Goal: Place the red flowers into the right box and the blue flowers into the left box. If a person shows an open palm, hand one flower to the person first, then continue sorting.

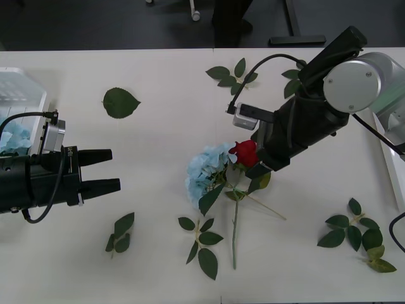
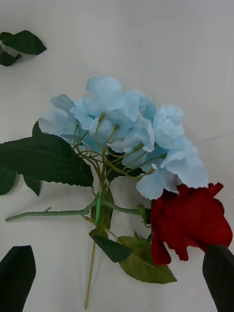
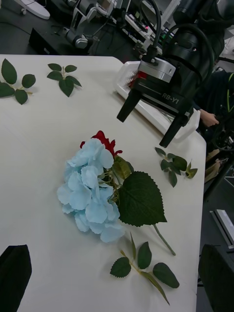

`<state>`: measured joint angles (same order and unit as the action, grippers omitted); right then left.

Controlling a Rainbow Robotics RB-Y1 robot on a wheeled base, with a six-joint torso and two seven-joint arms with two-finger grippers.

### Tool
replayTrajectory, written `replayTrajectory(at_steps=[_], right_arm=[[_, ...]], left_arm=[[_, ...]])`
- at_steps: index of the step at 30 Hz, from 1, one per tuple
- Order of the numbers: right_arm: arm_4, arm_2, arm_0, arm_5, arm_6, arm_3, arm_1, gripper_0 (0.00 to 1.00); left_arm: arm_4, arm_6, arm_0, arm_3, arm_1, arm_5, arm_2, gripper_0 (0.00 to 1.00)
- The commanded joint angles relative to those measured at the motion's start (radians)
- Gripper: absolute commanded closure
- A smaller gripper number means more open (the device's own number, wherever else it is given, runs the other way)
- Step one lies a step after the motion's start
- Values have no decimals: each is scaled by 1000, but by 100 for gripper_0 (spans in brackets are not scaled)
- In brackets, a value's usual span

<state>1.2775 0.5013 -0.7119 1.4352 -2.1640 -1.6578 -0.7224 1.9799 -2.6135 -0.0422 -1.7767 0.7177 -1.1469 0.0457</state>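
A red flower lies mid-table with its head against a blue flower, their stems crossing. My right gripper hangs open just over the rose head, black fingers apart. In the right wrist view, the red flower sits near one finger and the blue flower spreads beyond. My left gripper stands open, raised, at the table's left, well clear of the pair. Another blue flower lies in the left box. The right box shows at the right edge. The left wrist view holds the blue flower, the red flower and the right gripper.
Loose green leaf sprigs lie scattered: a single leaf at the back left, a sprig at the back, others near the front, and one at the front right. The right box stands to the right of the right gripper.
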Motion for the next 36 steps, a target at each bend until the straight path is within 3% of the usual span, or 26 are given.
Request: replayTrajectory(at_steps=[1,6,9,14,17,26,36], right_arm=[[-49,5,80,2,122,-169,-108,0],[-124,5,175,-2,279,-304,-173,0],[-158,6,200,-7,334,-310,-177,0],[-253,105,212,-78,458,-277,-173,0],[-293,131,213,-119,504,-235,-135,0],[-336,109,135,-30,563,-89,74,0],[-428,111,121,-42,604,-65,175,0]], left_arm=[[14,-92,-16,-7,34,3,-12,0],[14,-92,-16,-7,34,3,-12,0],[14,-92,-16,-7,34,3,-12,0],[14,-92,-16,-7,34,3,-12,0],[14,-92,-16,-7,34,3,-12,0],[14,-92,-16,-7,34,3,-12,0],[14,-92,-16,-7,34,3,-12,0]])
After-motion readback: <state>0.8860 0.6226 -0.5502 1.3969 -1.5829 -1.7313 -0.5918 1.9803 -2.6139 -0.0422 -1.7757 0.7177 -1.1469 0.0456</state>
